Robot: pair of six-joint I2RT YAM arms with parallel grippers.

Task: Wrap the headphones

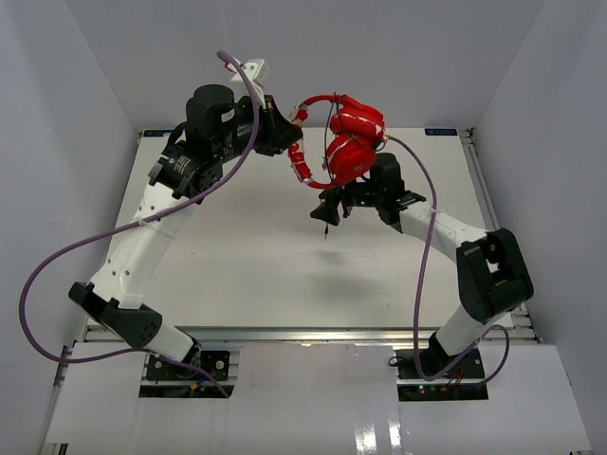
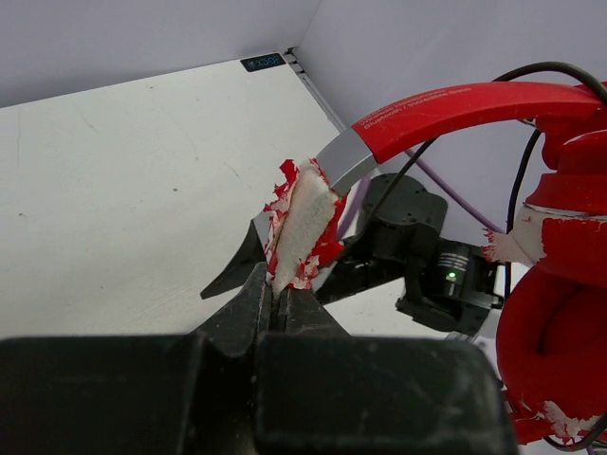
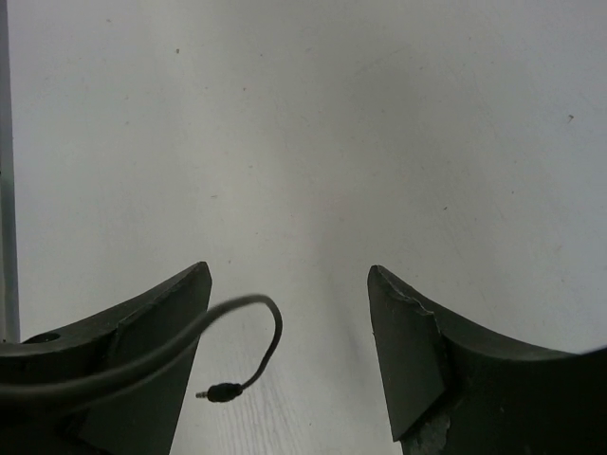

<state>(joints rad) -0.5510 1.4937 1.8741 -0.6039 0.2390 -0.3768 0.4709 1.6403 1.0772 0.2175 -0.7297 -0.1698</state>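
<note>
Left tool (image 2: pixel 281 294): clamped on headphones (image 1: pixel 347 142) at torn, flaking padding
Right tool (image 3: pixel 289 332): apart, gripping nothing
Cord (image 3: pixel 256 299): limp, light; likely best taken near plug (image 3: pixel 223 391)

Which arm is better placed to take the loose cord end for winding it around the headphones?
Probably the right arm. The right claw is open, and the jack plug hangs between its fingers. The left claw is shut on the headphones, holding them in the air, so it is busy.

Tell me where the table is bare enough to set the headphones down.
Bare: the table middle and near strip, between the left arm and right arm. Crowded: the far middle, where the left gripper holds the headphones over the open right gripper, cord dangling.
</note>
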